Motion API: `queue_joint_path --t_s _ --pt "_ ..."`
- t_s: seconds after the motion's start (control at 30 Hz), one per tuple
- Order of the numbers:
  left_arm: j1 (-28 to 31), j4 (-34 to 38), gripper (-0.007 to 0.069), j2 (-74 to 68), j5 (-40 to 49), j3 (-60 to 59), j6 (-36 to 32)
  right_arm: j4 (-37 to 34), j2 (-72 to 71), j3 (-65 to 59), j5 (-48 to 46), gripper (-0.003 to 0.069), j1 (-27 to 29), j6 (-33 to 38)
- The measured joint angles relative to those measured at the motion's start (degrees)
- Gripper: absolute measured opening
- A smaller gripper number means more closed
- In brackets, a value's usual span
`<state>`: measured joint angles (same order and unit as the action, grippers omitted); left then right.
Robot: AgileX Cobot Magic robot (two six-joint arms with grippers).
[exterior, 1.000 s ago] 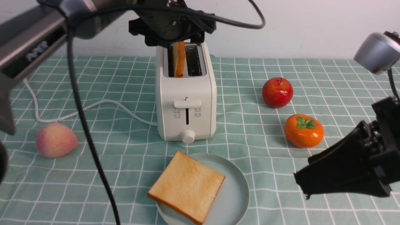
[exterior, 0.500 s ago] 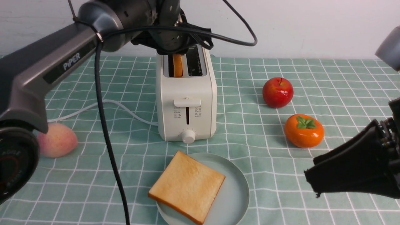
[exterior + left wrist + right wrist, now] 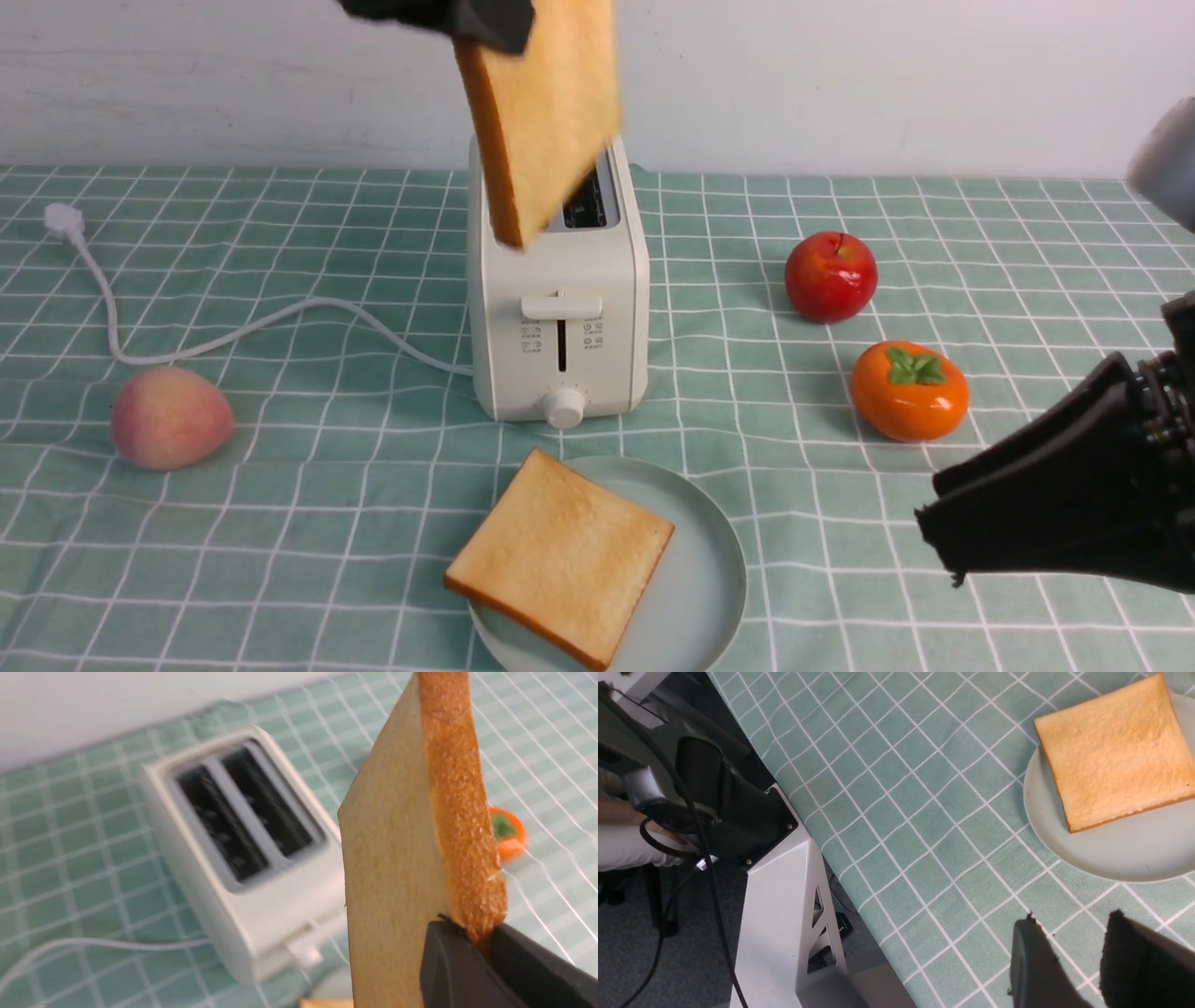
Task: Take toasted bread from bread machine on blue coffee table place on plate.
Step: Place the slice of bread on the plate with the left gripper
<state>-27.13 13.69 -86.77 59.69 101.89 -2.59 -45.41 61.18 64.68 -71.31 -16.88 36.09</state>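
Observation:
My left gripper (image 3: 476, 935) is shut on a slice of toasted bread (image 3: 546, 103), holding it by its crust edge (image 3: 460, 812) high above the cream-white bread machine (image 3: 557, 308); only its dark tip (image 3: 467, 14) shows at the top of the front view. Both slots (image 3: 245, 816) are empty. A second slice (image 3: 560, 555) lies flat on the pale blue-green plate (image 3: 705, 560) in front of the bread machine, also in the right wrist view (image 3: 1115, 751). My right gripper (image 3: 1069, 921) is open and empty, high over the cloth to the right of the plate (image 3: 1111, 858).
A red apple (image 3: 830, 276) and an orange persimmon (image 3: 907, 390) sit right of the bread machine. A peach (image 3: 171, 416) lies at the left near the white power cord (image 3: 233, 331). The table's near edge and the robot's base (image 3: 775, 896) show in the right wrist view.
My left gripper has pulled the slice up out of the left slot and lifted it well clear of the bread machine. The left arm has risen out of view. My right gripper barely moved.

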Motion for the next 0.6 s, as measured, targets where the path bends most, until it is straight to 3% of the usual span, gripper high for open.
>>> queue_joint_path --t_s 0.07,0.2,0.23,0.27,0.37,0.47,0.57,0.6 --pt "0.00 11.15 0.0039 3.05 -0.16 -10.34 -7.24 0.00 0.00 0.00 0.00 0.0225 0.00 0.28" --pt "0.00 25.54 0.0039 3.69 -4.88 -25.32 -14.27 0.00 0.00 0.00 0.00 0.0232 0.00 0.42" --pt "0.00 26.34 0.0039 3.48 -5.96 -26.98 -15.07 0.00 0.00 0.00 0.00 0.0232 0.00 0.42" --pt "0.00 33.15 0.0039 2.38 -10.63 -33.26 -18.05 0.00 0.00 0.00 0.00 0.0232 0.00 0.42" --pt "0.00 40.62 0.0039 -0.53 -20.57 -41.84 -21.02 0.07 0.00 0.00 0.00 0.0232 0.00 0.42" --pt "0.00 43.57 0.0042 -2.88 -26.58 -45.75 -21.63 0.07 0.00 0.00 0.00 0.0232 0.00 0.42" --pt "0.00 43.53 0.0082 -4.32 -30.12 -47.51 -21.75 0.07 0.00 0.00 0.00 0.0236 0.00 0.42" --pt "0.00 42.99 0.0127 -4.47 -30.75 -47.63 -21.75 0.07 0.00 0.00 0.00 0.0237 0.00 0.42"
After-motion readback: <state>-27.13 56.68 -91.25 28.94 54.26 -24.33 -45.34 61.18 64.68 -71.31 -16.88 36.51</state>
